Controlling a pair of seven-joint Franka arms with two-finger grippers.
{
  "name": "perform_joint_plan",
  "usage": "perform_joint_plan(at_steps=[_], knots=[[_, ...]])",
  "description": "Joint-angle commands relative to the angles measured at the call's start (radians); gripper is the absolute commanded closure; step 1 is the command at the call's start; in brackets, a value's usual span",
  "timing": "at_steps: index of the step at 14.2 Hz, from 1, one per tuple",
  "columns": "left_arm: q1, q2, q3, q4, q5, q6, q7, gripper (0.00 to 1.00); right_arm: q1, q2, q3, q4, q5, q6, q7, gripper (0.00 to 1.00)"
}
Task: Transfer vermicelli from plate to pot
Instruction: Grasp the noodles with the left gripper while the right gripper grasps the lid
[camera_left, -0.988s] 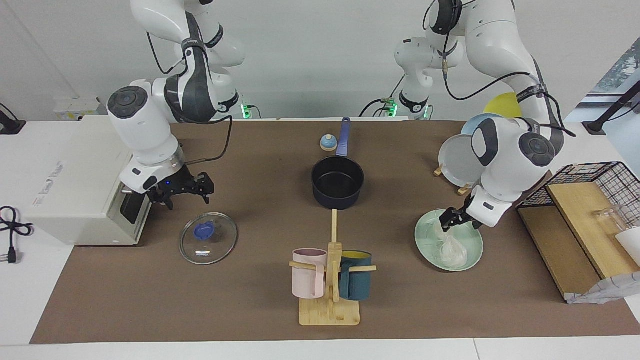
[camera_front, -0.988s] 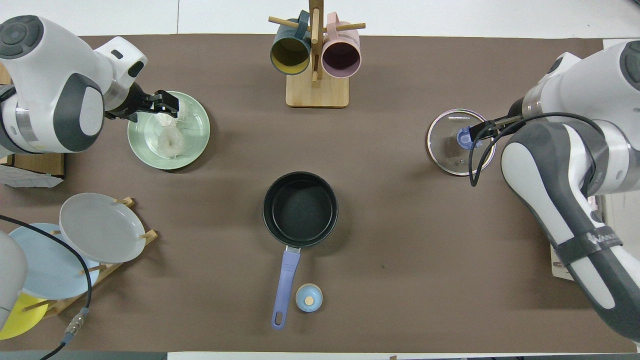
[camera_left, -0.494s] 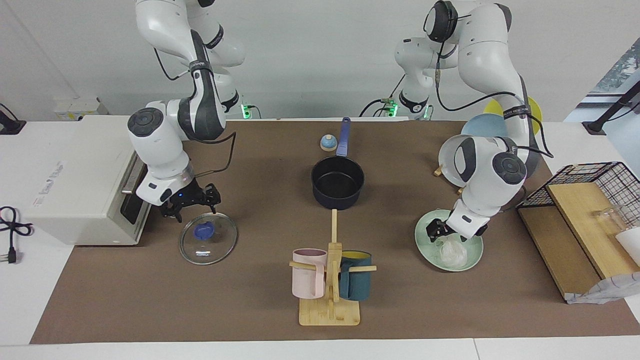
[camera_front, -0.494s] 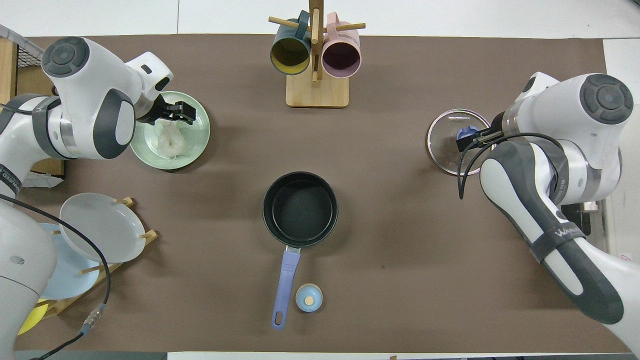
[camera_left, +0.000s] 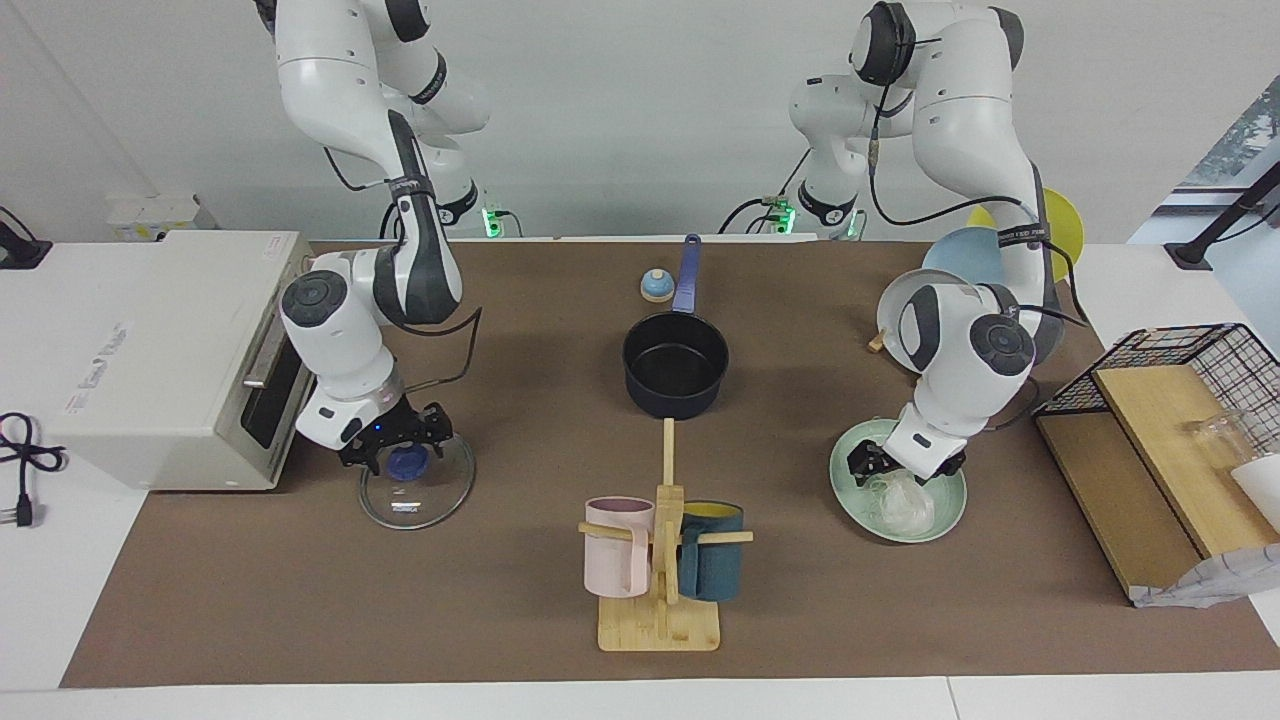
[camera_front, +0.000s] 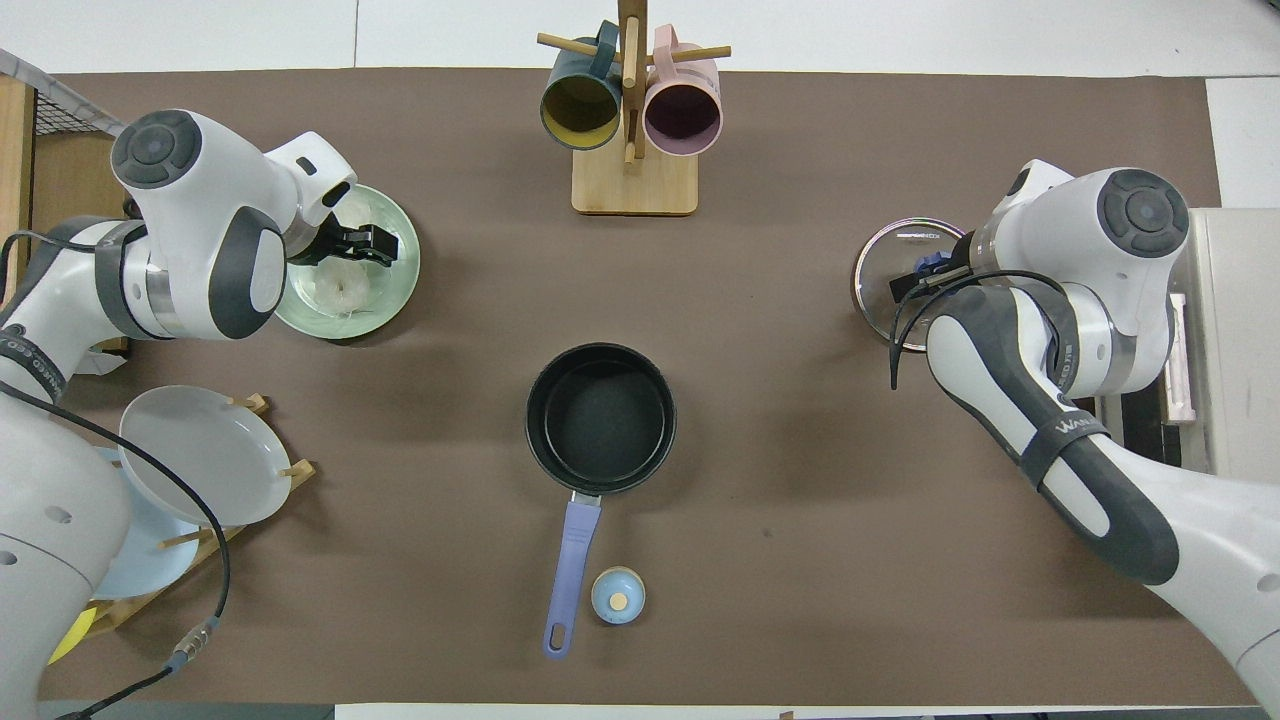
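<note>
The left gripper (camera_left: 868, 470), jaws spread and empty, hangs low over the plate (camera_left: 945, 515), with the vermicelli (camera_left: 905, 502) just beneath its fingertips. The tangle looks light, soft and springy, likely to shed strands; pinch through the clump's thick middle. The pot (camera_left: 676, 365) stands well apart. The right gripper (camera_left: 400, 448), also open, hovers at the lid's (camera_left: 425, 505) knob.
</note>
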Motion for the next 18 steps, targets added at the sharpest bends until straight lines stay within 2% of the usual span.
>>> perform_joint_plan(at_steps=[1,5,6,9,11,12,15,17,18], knots=[[-0.004,-0.023,0.005,-0.033,0.02,0.021,0.007,0.0,-0.018,0.011,0.012,0.023,0.013,0.001,-0.023,0.0],[-0.005,-0.023,0.007,-0.026,0.02,0.007,0.007,0.0,-0.018,0.013,0.012,0.031,0.013,-0.005,-0.021,0.0],[-0.005,-0.023,0.005,-0.026,0.02,0.005,0.008,0.04,-0.018,0.013,0.014,0.032,0.013,-0.005,-0.021,0.0],[-0.007,-0.023,0.007,-0.019,0.023,-0.019,0.007,0.47,-0.016,0.011,0.014,0.026,0.013,-0.005,-0.021,0.04],[-0.008,-0.021,0.007,0.0,0.031,-0.041,0.007,0.82,-0.016,0.011,0.014,0.029,0.011,-0.01,-0.024,0.26],[-0.007,-0.021,0.007,0.012,0.031,-0.056,0.008,1.0,-0.016,0.011,0.014,0.029,0.011,-0.014,-0.028,0.41],[-0.007,-0.021,0.004,0.032,0.029,-0.064,0.011,1.0,-0.016,0.013,0.016,0.046,0.008,-0.048,-0.028,0.82],[-0.005,-0.023,0.004,0.055,0.021,-0.084,0.01,1.0,-0.016,0.014,0.019,0.058,0.008,-0.068,-0.028,0.98],[-0.005,-0.026,0.004,0.076,0.018,-0.106,0.001,1.0,-0.016,0.014,0.023,0.069,0.008,-0.083,-0.028,1.0]])
